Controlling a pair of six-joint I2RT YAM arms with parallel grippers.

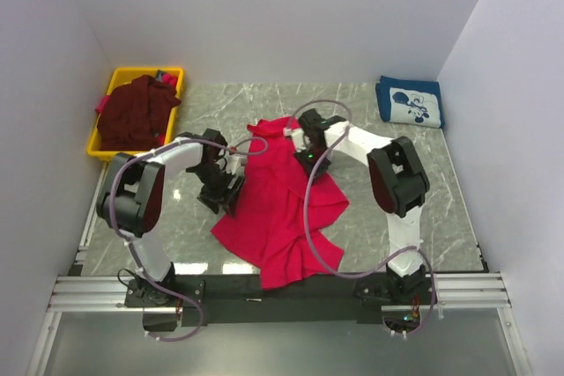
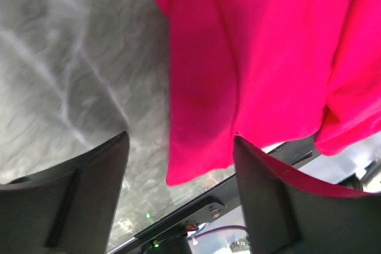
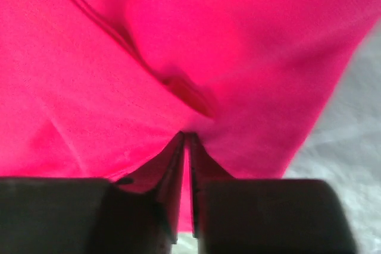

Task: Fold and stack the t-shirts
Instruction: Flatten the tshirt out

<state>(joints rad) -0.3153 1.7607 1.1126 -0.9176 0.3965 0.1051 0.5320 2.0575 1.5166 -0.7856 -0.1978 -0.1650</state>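
The crimson-red t-shirt [image 1: 284,209] lies crumpled in the middle of the marble table [image 1: 426,224]. My right gripper [image 1: 306,160] sits on its upper part. In the right wrist view its jaws [image 3: 186,135] stand almost together, pinching a raised fold of the red cloth [image 3: 178,40]. My left gripper [image 1: 231,187] is at the shirt's left edge. In the left wrist view its fingers [image 2: 89,188] stand wide apart, and a corner of the red cloth [image 2: 238,63] reaches down between them. The navy t-shirt [image 1: 410,101] lies folded at the back right. The maroon t-shirt [image 1: 134,112] lies bunched in a yellow bin.
The yellow bin [image 1: 176,77] stands at the back left corner. White walls enclose the table on three sides. A black rail [image 1: 264,286] with the arm bases runs along the near edge. Cables loop over both arms.
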